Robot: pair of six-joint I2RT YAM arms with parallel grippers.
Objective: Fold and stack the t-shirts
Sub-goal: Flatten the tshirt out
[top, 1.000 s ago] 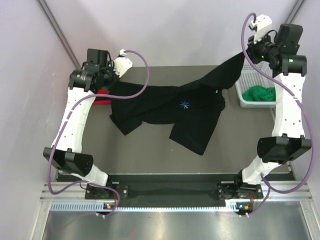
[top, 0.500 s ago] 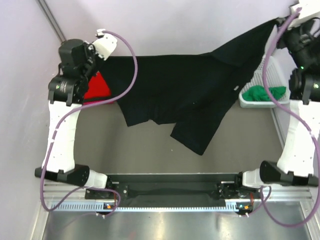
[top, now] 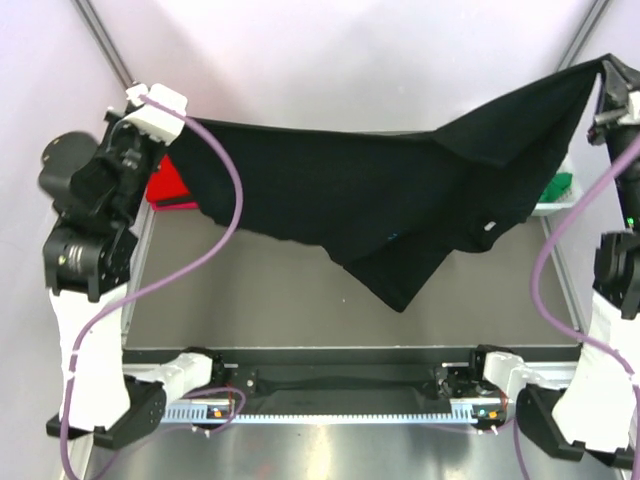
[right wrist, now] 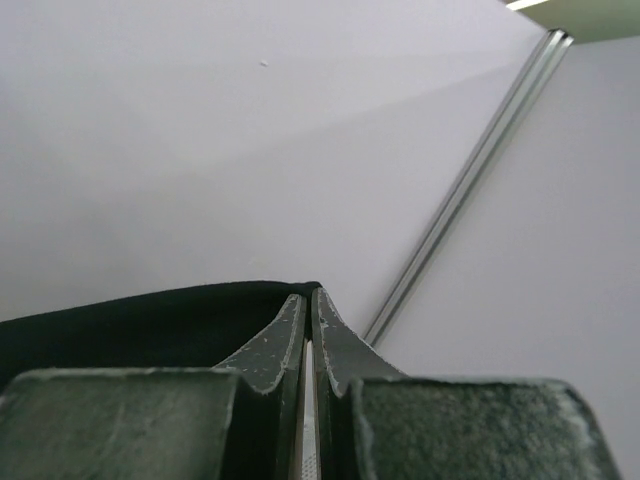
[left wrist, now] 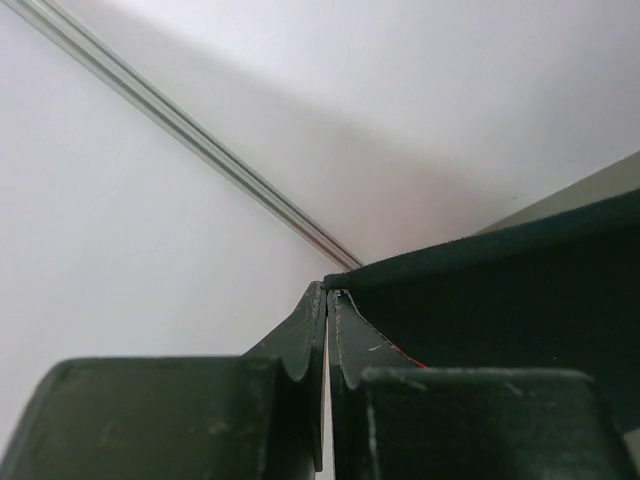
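Black t-shirt held up in the air between both grippers, spread across the counter's far edge.

At the far-left corner the left gripper (left wrist: pixel 326 296) has its dark, ridged fingers pressed together on one corner of the black t-shirt (top: pixel 380 195). A red t-shirt (top: pixel 168 183) lies below it at the left edge of the grey counter (top: pixel 300 300). The soft matte cloth sags in a wide sheet, drooping to a point toward the near edge. At the right edge a scrap of green t-shirt (top: pixel 561 184) shows in the white basket (top: pixel 548 208). Above the far-right corner the right gripper (right wrist: pixel 308 296) is pinched tight on the other corner.
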